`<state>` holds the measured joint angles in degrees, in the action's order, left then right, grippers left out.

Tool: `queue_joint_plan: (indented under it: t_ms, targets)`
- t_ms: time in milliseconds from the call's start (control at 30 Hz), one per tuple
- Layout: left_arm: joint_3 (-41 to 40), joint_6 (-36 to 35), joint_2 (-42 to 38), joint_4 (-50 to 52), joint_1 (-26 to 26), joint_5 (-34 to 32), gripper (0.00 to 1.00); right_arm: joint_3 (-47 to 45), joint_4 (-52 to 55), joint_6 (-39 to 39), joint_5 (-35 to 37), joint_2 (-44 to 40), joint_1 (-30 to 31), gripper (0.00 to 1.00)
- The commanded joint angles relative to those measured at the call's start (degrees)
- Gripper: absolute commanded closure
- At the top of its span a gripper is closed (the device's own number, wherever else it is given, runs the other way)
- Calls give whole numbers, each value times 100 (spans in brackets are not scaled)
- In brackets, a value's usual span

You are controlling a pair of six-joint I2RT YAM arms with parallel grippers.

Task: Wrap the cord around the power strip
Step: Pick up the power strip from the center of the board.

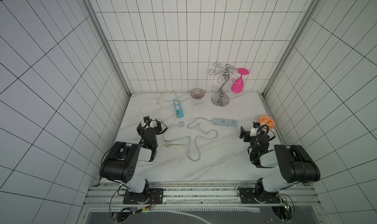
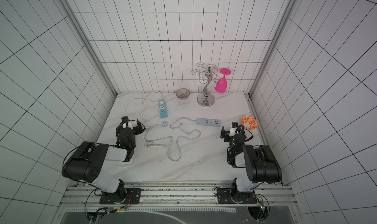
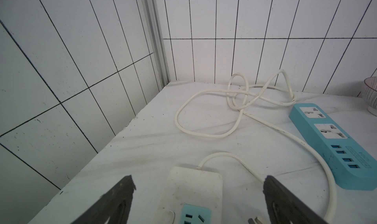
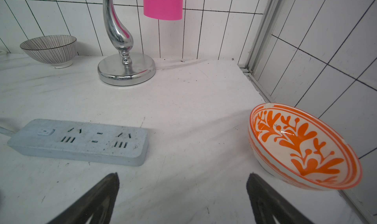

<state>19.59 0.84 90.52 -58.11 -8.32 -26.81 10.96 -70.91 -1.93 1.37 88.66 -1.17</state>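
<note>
The power strip (image 1: 225, 122) is lying flat on the marble table (image 1: 224, 163), right of its middle, sockets facing up. I am watching its cord (image 1: 195, 140) trailing off the strip's left end in loose loops to the plug (image 1: 181, 123), none of it wrapped around the bar. My right gripper (image 1: 248, 129) is hovering near the strip's right end, fingers spread wide and empty, beside the orange bowl (image 1: 266, 122). My left gripper (image 1: 152, 122) is hanging over a white strip (image 3: 183, 192), also spread and gripping nothing, with the turquoise strip (image 1: 178, 108) lying beyond.
</note>
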Motion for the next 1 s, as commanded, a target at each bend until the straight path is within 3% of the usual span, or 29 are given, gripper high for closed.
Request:
queue_joint_plan:
  t_ms: [0, 467, 633, 767, 867, 967]
  targets:
    - [2, -4, 20, -162, -12, -9, 2, 372, -151, 97, 48, 19, -81, 1]
    - [32, 24, -32, -21, -11, -9, 2, 390, -103, 106, -37, 19, -134, 1]
    - [113, -48, -167, 220, 13, 233, 2, 400, -69, 78, -116, -31, -141, 6]
    - [468, -216, -526, 1012, -87, 187, 2, 1033, 1326, -100, -578, -349, -144, 6]
    - [958, -446, -764, 2031, -431, -188, 3, 1682, 2269, -320, -1065, -52, -139, 8]
    - [1143, -1089, -782, 2027, -807, -589, 3, 2434, 3282, -523, -1586, 299, -146, 11]
